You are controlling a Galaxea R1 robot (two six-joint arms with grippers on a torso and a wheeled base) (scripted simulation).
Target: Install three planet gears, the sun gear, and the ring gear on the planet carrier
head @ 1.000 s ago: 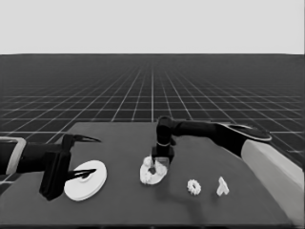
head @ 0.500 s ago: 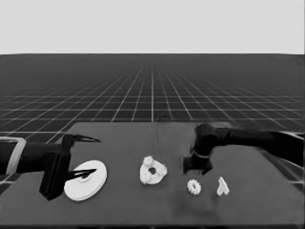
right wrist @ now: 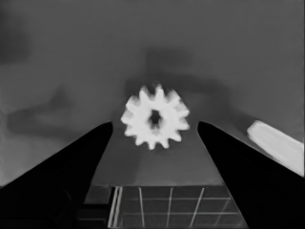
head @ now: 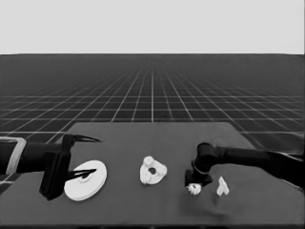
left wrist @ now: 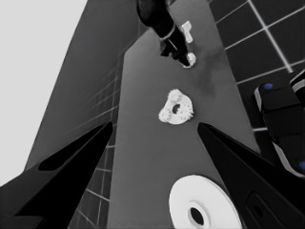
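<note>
The smaller round part [head: 153,171] lies mid-table with three small gears [left wrist: 166,114] seated around its centre hole. To its right a loose gear [head: 194,189] lies flat on the table. My right gripper [head: 194,184] is low over it, open, with a finger on each side; the right wrist view shows the gear [right wrist: 155,121] between the fingers [right wrist: 71,171], untouched. The larger round part [head: 86,180] lies at the table's left end. My left gripper [head: 96,155] waits open above it, holding nothing.
A thin white piece [head: 222,186] lies just right of the loose gear, close to the right gripper. The table's front edge runs close below the gear in the right wrist view. Dark machinery with blue lights [left wrist: 281,119] stands past the table's edge.
My right arm has left the smaller round part, swung right and toward the front, and come down over the loose gear. The left arm has not moved.
</note>
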